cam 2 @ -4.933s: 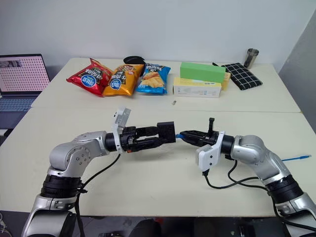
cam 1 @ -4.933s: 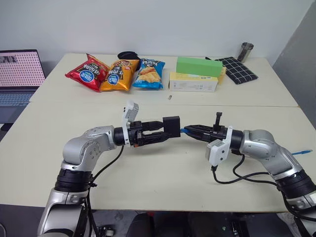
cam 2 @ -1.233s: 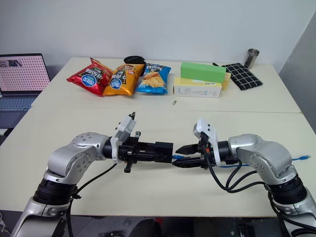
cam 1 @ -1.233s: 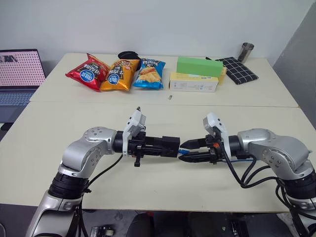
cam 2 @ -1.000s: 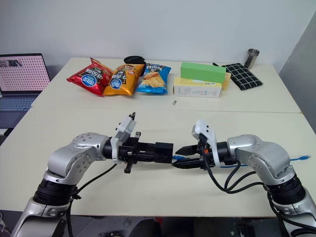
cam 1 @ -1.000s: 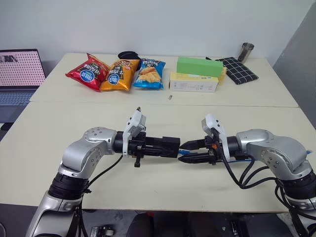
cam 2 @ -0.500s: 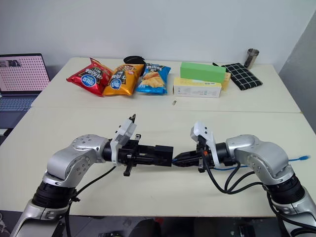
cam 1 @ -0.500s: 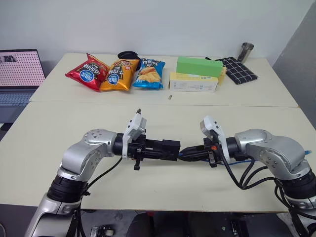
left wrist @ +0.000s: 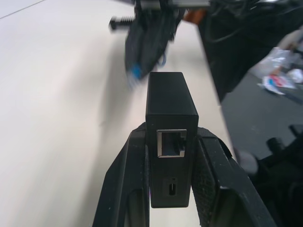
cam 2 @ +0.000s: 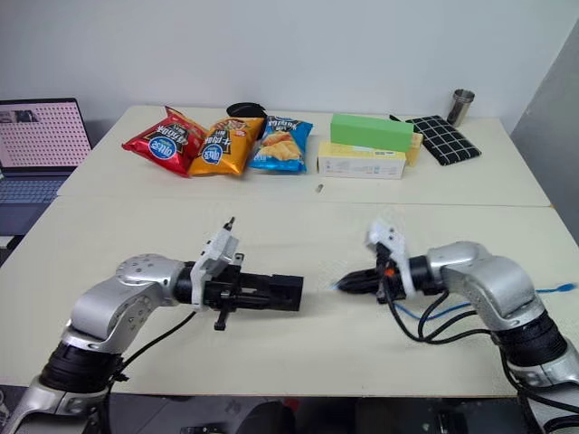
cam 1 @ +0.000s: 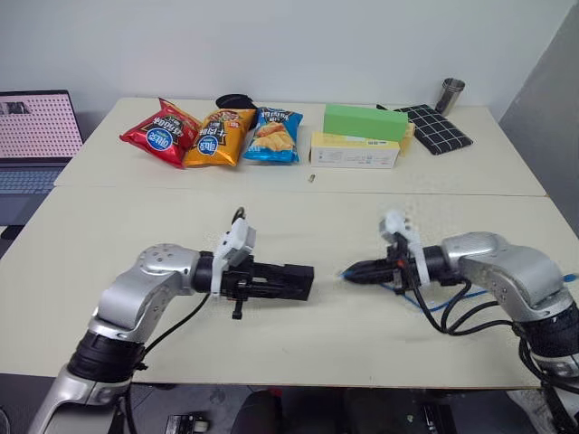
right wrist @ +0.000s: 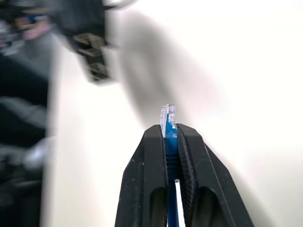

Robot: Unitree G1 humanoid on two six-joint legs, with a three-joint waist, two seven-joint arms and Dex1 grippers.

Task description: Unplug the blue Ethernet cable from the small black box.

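L pincer [cam 1: 294, 280] grips box [cam 1: 288, 280] | R pincer [cam 1: 355, 272] pinches cable [right wrist: 169, 130] plug, apart

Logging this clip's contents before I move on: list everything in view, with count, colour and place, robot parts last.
Table: two, cream, pushed together.
Snack bags: three, red, orange, blue, far left.
Boxes: two, green on yellow, far centre.
Checked cloth: one, black, far right.
Cup: one, metal, far right.
Laptop: one, left edge.
Small black box: one, in left gripper.
Blue Ethernet cable: one, plug pinched in right gripper, apart from the box.
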